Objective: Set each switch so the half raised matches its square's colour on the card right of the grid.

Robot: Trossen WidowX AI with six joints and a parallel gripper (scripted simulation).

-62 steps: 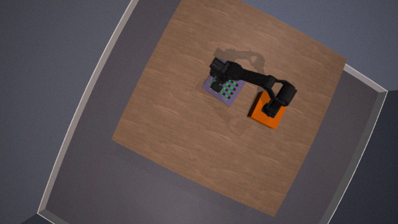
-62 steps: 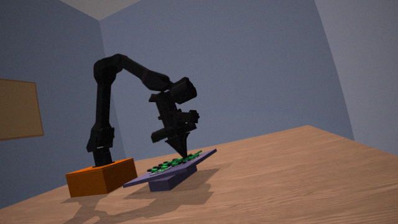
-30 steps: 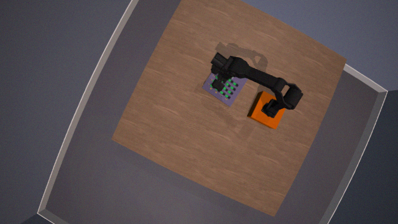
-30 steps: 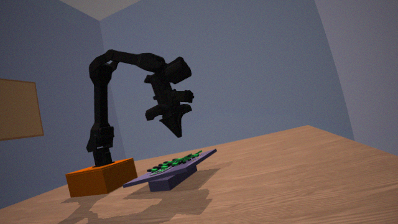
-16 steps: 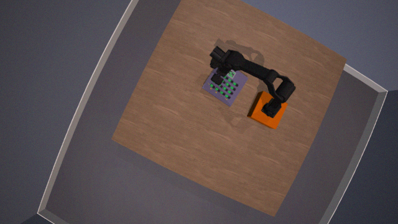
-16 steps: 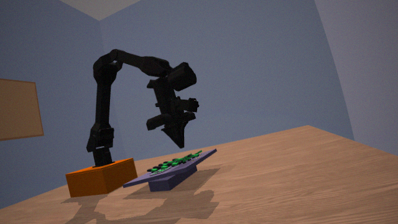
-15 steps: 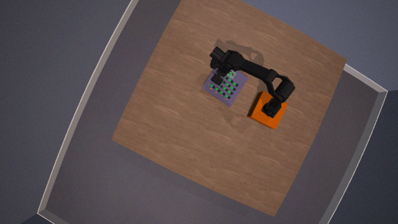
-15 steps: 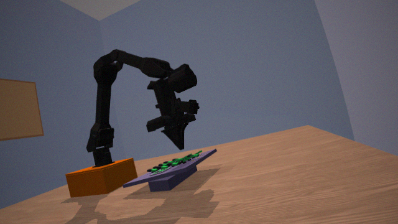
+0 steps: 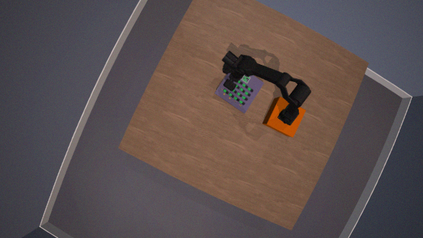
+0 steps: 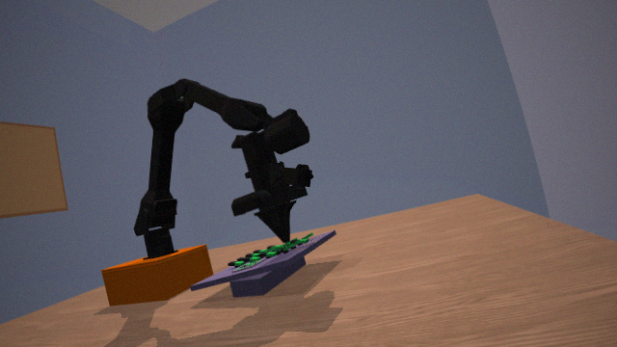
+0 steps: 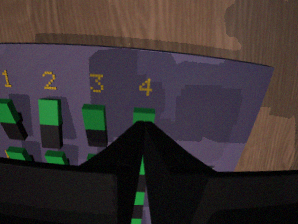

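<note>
Down, closed fingers on switch 4 [image 11: 144, 115].

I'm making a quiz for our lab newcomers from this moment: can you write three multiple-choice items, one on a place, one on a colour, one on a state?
1. Over which numbered column of the panel does the hand sit?
A) 1
B) 2
C) 4

2. What colour is the block that the arm's base stands on?
A) orange
B) white
C) blue

3. How do the hand's fingers stand?
A) spread wide
B) shut, holding nothing
C) clamped on a card

Answers:
1 C, in the wrist view the fingertips meet just under the yellow 4.
2 A, top and exterior views show an orange block.
3 B, the fingers meet in a point with nothing between them.
</note>
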